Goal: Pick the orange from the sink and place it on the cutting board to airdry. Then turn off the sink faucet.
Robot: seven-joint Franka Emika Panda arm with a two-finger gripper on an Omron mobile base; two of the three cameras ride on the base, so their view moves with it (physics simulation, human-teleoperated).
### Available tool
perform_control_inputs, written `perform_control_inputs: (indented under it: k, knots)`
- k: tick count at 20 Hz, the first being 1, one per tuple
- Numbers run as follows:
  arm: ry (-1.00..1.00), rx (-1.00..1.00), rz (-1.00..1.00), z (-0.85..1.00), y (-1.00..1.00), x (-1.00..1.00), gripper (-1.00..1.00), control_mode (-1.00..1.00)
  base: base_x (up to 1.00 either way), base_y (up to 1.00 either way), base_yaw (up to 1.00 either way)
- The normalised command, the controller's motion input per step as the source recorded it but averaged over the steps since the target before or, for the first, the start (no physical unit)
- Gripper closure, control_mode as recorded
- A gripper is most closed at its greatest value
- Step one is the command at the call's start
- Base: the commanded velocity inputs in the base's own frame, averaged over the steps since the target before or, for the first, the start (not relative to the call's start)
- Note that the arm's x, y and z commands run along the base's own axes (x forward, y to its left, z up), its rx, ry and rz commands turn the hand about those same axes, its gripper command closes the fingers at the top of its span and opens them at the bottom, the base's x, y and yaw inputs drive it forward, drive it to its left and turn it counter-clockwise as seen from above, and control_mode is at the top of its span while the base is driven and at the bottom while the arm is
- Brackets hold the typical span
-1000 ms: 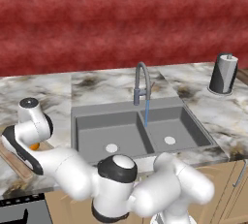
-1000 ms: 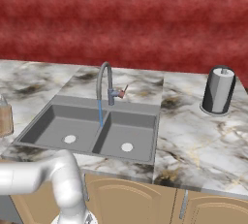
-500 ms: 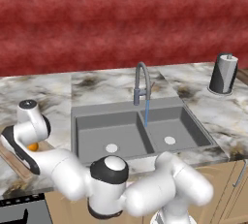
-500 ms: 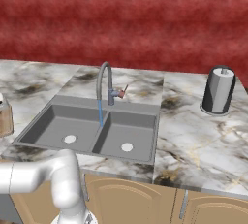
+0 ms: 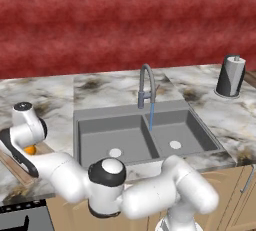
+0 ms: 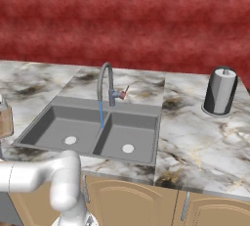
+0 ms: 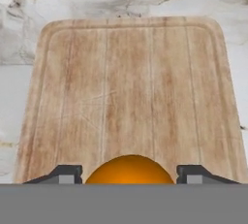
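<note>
Since the earlier frames, almost nothing has shifted: the arm is still reached out to the left of the sink (image 5: 145,137), its elbow swung slightly.

One marbled table (image 6: 195,137) carries everything. One wide grey rectangular sink is set into it, with two basins and one round pale drain in each. One light brown wooden cutting board (image 7: 131,97), plank-grained and round-cornered, lies on the table left of the sink. One tall grey arched sink faucet (image 5: 146,85) rises behind the sink's divider, a thin blue stream falling from it. One dark cylinder (image 6: 220,92) with a white top is stood well right of the sink. One round, bright orange (image 7: 130,169) is seen over the board, between the fingertips of the gripper (image 7: 130,173), which appears closed on it.
</note>
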Motion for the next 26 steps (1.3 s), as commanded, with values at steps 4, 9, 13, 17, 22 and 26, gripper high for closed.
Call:
perform_control_inputs:
  k: [4,9,13,17,22,26]
  knots:
    - [0.04,0.0,-0.05,-0.25,0.25,0.1,-1.0,-1.0,0.0,0.0,0.0]
    - [0.01,0.0,-0.04,-0.06,0.05,0.0,-1.0,-1.0,0.0,0.0,0.0]
    - [0.0,0.0,-0.03,0.0,-0.05,-0.16,-1.0,-1.0,0.0,0.0,0.0]
    - [0.0,0.0,-0.02,0.0,-0.14,-0.15,-1.0,-1.0,0.0,0.0,0.0]
    - [-0.05,0.0,0.0,0.15,-0.35,-0.31,-1.0,-1.0,0.0,0.0,0.0]
    - [-0.15,0.0,0.0,0.19,-0.81,-0.49,-1.0,-1.0,0.0,0.0,0.0]
